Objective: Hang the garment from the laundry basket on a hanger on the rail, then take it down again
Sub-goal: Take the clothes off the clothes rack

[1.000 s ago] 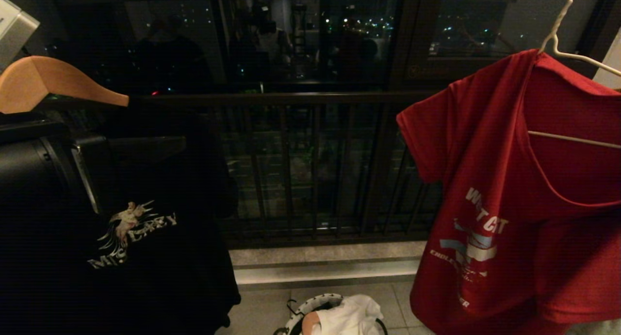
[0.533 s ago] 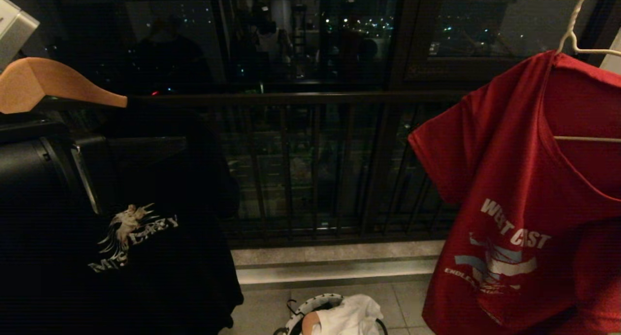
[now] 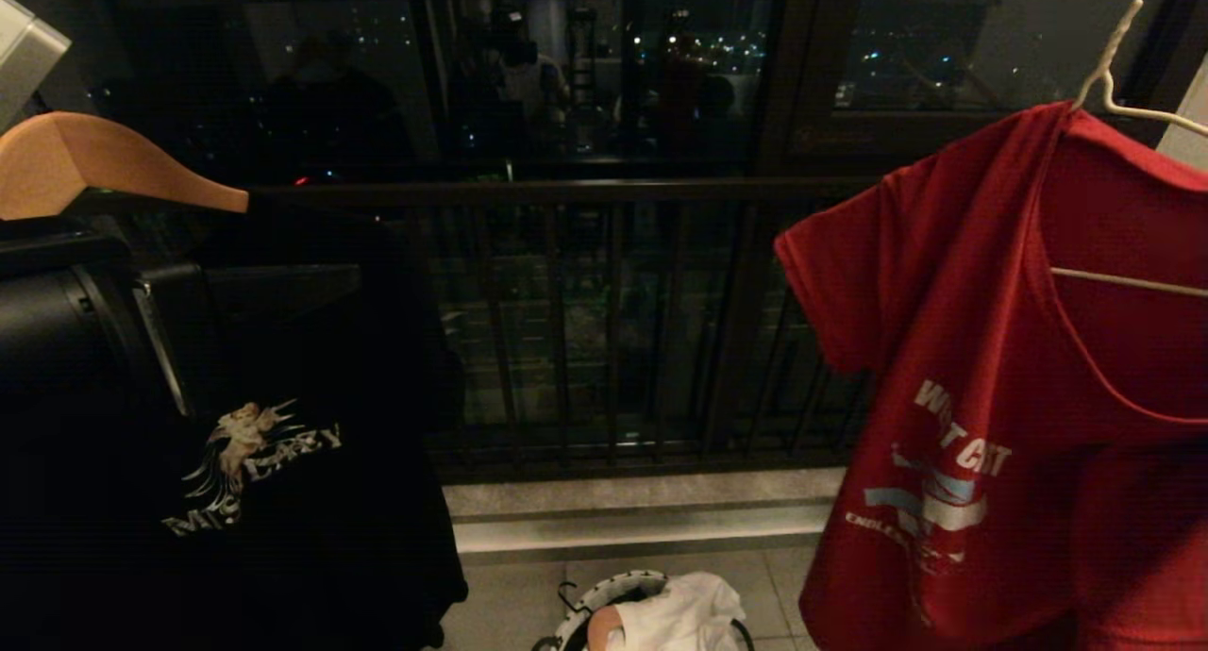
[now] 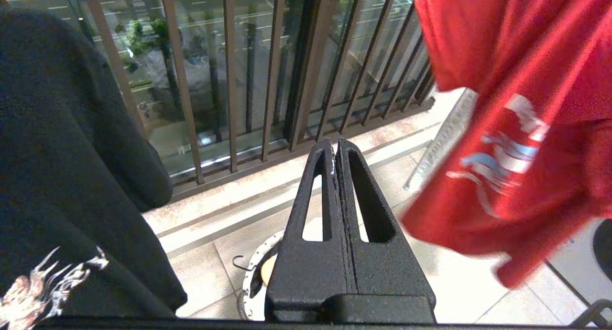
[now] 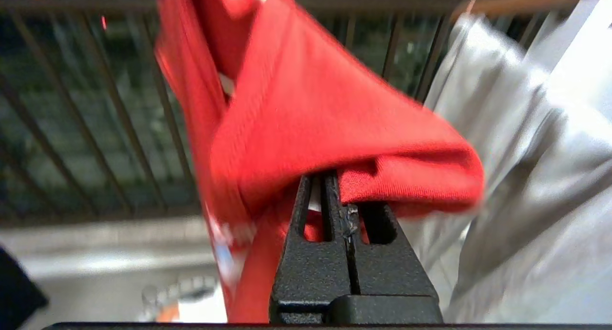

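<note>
2 shirts hang by a dark balcony railing. At 3 o'clock in the head view, the garment (image 3: 991, 349) — a red T-shirt with white lettering — is draped over the hanger (image 3: 1123, 281), a thin white wire one. At 9 o'clock hangs a black T-shirt (image 3: 236, 462) on a wooden hanger (image 3: 104, 165). At 6 o'clock the laundry basket (image 3: 590, 613) sits on the floor, holding a white cloth (image 3: 684, 618). The right tool (image 5: 330, 179) is clamped on a red fold of the shirt; the left tool (image 4: 335, 146) is closed and empty, above the basket. Likely the straightening step — next, let go of the cloth, leaving the shirt on the wire.
</note>
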Tool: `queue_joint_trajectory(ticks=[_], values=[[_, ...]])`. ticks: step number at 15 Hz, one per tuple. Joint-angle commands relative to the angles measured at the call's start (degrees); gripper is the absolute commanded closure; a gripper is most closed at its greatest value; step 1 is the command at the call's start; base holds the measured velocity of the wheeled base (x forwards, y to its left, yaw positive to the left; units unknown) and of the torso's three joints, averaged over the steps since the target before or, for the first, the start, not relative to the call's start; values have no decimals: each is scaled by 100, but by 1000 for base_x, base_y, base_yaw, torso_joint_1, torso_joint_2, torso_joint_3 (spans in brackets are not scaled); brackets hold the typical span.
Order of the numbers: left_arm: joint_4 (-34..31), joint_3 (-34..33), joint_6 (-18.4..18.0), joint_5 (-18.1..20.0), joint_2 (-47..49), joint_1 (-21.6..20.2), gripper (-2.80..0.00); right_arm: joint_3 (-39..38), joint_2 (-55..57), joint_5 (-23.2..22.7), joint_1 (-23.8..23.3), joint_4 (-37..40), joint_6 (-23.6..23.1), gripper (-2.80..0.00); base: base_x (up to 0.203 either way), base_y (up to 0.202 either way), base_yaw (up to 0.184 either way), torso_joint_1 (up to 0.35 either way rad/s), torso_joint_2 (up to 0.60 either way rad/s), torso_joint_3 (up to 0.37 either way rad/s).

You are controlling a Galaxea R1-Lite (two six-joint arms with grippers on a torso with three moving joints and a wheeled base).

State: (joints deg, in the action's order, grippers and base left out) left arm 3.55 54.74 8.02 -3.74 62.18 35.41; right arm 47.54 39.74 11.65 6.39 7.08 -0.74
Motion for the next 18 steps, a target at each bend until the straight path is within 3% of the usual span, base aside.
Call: queue_joint_trajectory(ticks=[1, 2, 3, 9, 12, 13, 16, 18], values=[[6, -7, 6, -4, 22, 1, 0, -317, -2, -19, 3, 2, -5, 0, 0, 0, 0, 0, 0, 0], [6, -7, 6, -4, 32, 1, 0, -387, 0, -56, 3, 4, -5, 0, 0, 0, 0, 0, 0, 0], [6, -7, 6, 3, 39, 1, 0, -443, -1, -127, 3, 10, -5, -280, 0, 0, 0, 0, 0, 0], [6, -43, 15, 5, 203, 1, 0, -916, 80, -303, 3, 30, -5, -280, 0, 0, 0, 0, 0, 0], [32, -70, 32, 5, 409, 2, 0, -778, 75, -373, 11, 8, -26, -280, 0, 0, 0, 0, 0, 0], [219, -130, 39, 5, 495, 1, 0, -557, 154, -440, 7, 13, -35, -280, 0, 0, 0, 0, 0, 0], [1584, -531, 12, -16, 894, 1, 0, 95, 771, -501, 3, 28, -251, -280, 0, 0, 0, 0, 0, 0], [1755, -568, 2, -19, 1004, 1, 0, 410, 1030, -547, 11, 115, -345, -280, 0, 0, 0, 0, 0, 0]])
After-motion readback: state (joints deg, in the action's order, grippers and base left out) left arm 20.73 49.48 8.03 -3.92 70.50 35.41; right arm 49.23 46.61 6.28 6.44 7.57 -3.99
